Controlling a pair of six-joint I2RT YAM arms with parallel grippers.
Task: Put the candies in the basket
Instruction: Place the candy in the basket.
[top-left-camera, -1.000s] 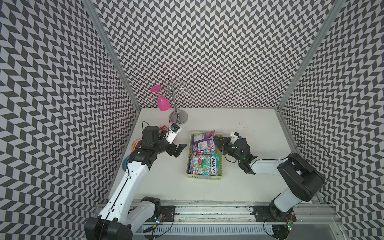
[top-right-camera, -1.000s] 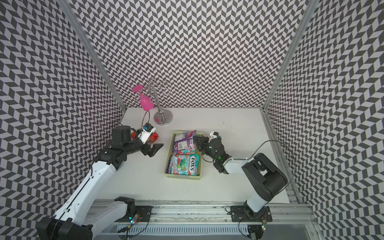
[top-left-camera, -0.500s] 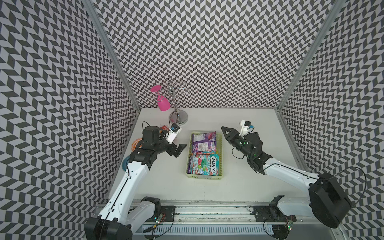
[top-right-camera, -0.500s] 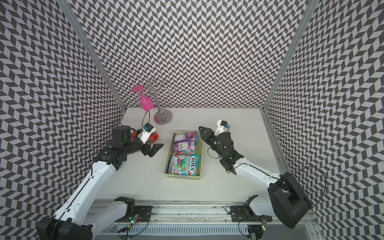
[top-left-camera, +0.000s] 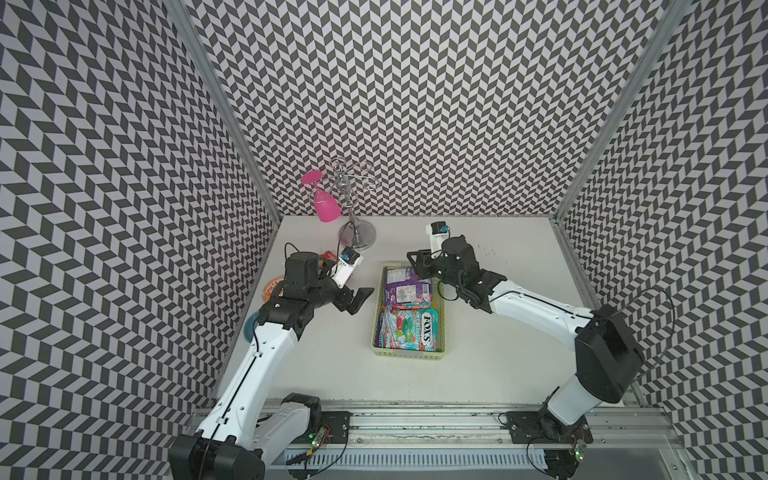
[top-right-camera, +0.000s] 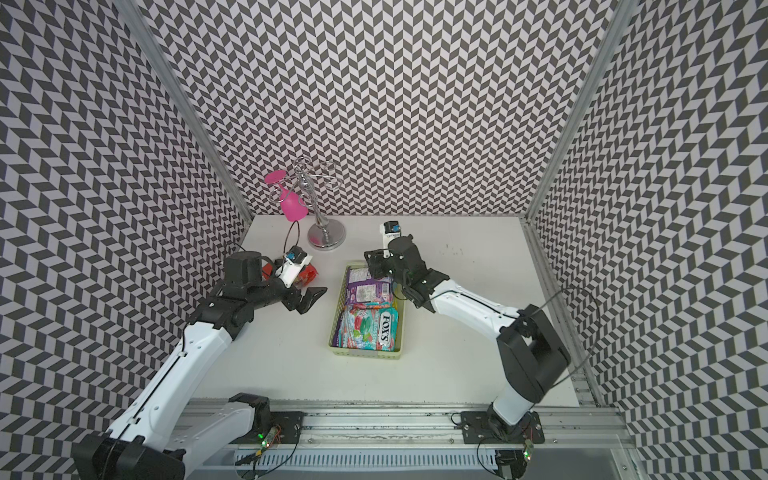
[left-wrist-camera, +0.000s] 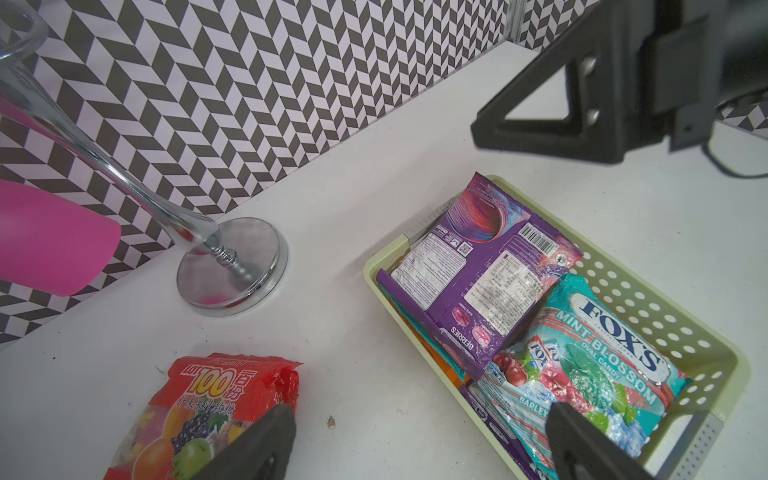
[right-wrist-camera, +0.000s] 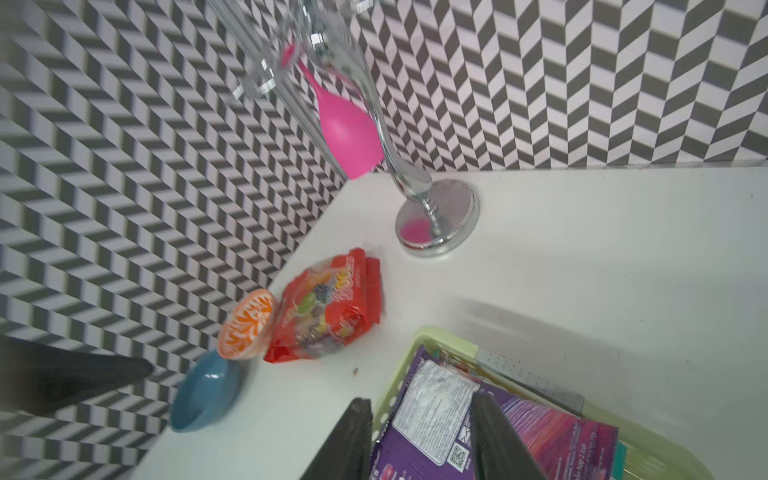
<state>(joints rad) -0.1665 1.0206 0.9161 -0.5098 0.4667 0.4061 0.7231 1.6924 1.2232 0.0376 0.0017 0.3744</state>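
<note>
Pale green plastic sits nearest you: the basket (top-left-camera: 409, 354) lies lengthwise mid-table (top-left-camera: 498, 365), and at its near end a teal bag (top-left-camera: 409, 332) of candies rests face up on top of the pile. Off at the left wall, level with that bag, sits a blue dish (top-left-camera: 249, 326).

A little farther back, left of the basket, your left gripper (top-left-camera: 360, 300) hangs over bare table with its jaws spread wide and nothing between them. In the left wrist view one fingertip (left-wrist-camera: 270, 432) shows in front of a corner of the red bag (left-wrist-camera: 224, 399). That bag lies flat on the table just beyond the gripper, outside the basket.

Across the basket's far half lies the purple bag (top-left-camera: 405, 286), back side up, overlapping the teal one, with its far corner poking over the rim. Your right gripper (top-left-camera: 417, 259) hovers above that far end, jaws partway apart and empty. The right wrist view is blurred, but its fingers (right-wrist-camera: 494, 432) straddle the bag's white label, and the left wrist view shows clear air under the gripper.

Touching the red bag on its wall side is an orange-and-white bowl (right-wrist-camera: 247, 328). Farthest back, near the left corner, a chrome stand (top-left-camera: 357, 235) holds a pink glass (top-left-camera: 326, 205) hanging upside down.
</note>
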